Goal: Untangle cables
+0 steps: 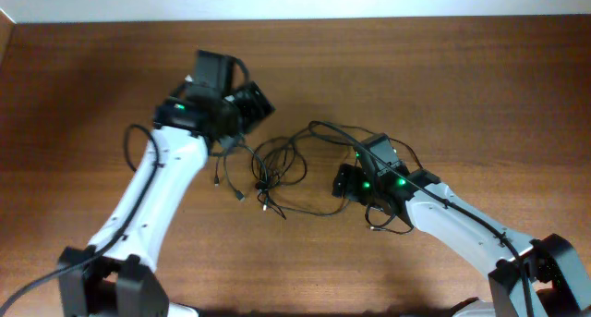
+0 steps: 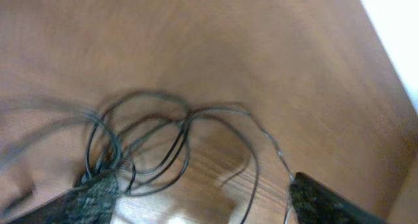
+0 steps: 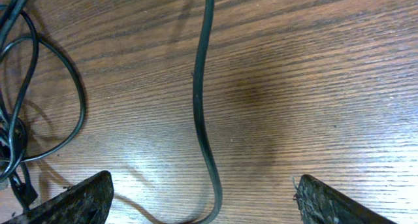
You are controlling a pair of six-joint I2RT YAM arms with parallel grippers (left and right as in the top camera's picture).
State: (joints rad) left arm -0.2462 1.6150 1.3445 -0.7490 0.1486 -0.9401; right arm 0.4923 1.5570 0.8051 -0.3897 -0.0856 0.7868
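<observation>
The cables [image 1: 277,162] are thin black wires looped in a tangle at the table's middle, and loose plug ends [image 1: 238,195] trail to the left. My left gripper [image 1: 247,104] hovers at the tangle's upper left. In the left wrist view the left gripper [image 2: 202,204] is open wide, the blurred cable loops [image 2: 150,136] bunch against its left finger [image 2: 91,198], and one strand crosses the gap. My right gripper [image 1: 343,181] is at the tangle's right side. In the right wrist view the right gripper [image 3: 202,201] is open, a single cable strand [image 3: 199,106] runs between its fingers untouched, and more cable loops [image 3: 26,87] lie left.
The brown wooden table [image 1: 443,86] ends at a white wall along the far side. A thicker black arm cable [image 1: 134,141] loops beside the left arm. More thin wire curls under and around the right arm [image 1: 392,220].
</observation>
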